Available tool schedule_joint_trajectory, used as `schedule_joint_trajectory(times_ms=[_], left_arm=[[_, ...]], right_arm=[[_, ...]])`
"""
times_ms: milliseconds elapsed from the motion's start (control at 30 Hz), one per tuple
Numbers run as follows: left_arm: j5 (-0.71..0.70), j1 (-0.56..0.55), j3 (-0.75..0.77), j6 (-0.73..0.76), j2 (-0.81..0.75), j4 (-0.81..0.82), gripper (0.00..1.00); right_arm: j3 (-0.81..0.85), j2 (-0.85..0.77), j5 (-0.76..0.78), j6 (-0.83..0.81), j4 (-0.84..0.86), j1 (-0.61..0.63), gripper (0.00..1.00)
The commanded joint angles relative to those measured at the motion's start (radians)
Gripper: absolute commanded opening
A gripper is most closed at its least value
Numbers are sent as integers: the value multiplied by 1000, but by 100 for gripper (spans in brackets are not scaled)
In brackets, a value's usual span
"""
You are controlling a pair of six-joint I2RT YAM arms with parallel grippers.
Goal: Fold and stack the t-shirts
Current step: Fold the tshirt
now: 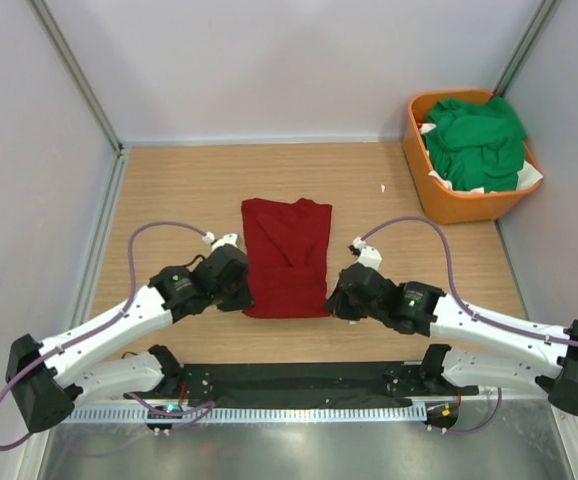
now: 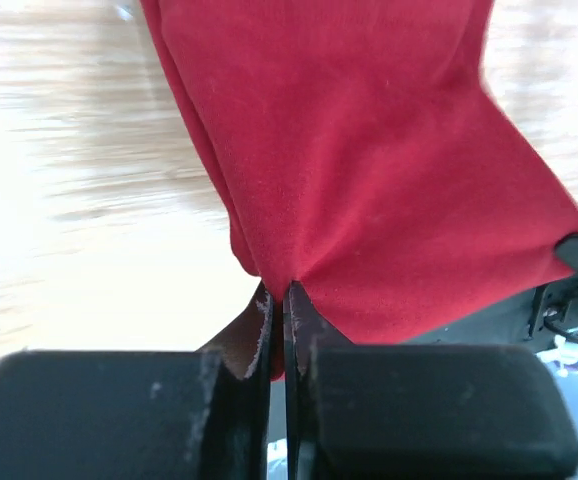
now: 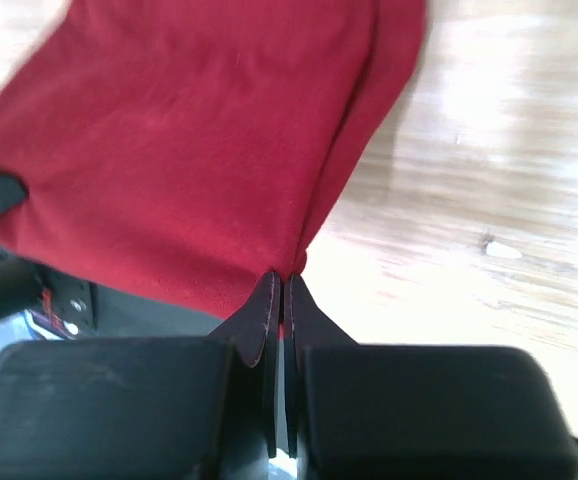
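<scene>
Your left gripper [image 2: 281,300] and right gripper [image 3: 280,285] each pinch a near corner of the dark red t-shirt [image 1: 287,258], its near end raised off the table [image 1: 169,190]; lift unevenly and a thin hold could slip, skewing the fold

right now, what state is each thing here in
red t-shirt: folded into a narrow strip on the table, both near corners pinched
left gripper: shut on the shirt's near left corner
right gripper: shut on the near right corner
green t-shirts: crumpled, unfolded, in the basket
orange basket: upright, full
</scene>
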Motion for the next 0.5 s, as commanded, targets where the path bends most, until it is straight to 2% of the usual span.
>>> schedule_joint_trajectory(times_ms=[0,67,200,300,467], left_arm=[[-142,-2,111,-19,-48,-173,4],[-191,1,194,10,-38,-214,8],[-259,19,332,109,37,-247,11],[-251,68,421,185,120,-219,12],[-136,209,536,288,263,-159,11]], right_arm=[[147,4,171,2,-131,4,1],[257,47,266,-41,-181,3,1],[413,195,338,-157,-267,-51,1],[474,259,281,-249,-229,-150,1],[563,331,205,-338,-184,-298,1]])
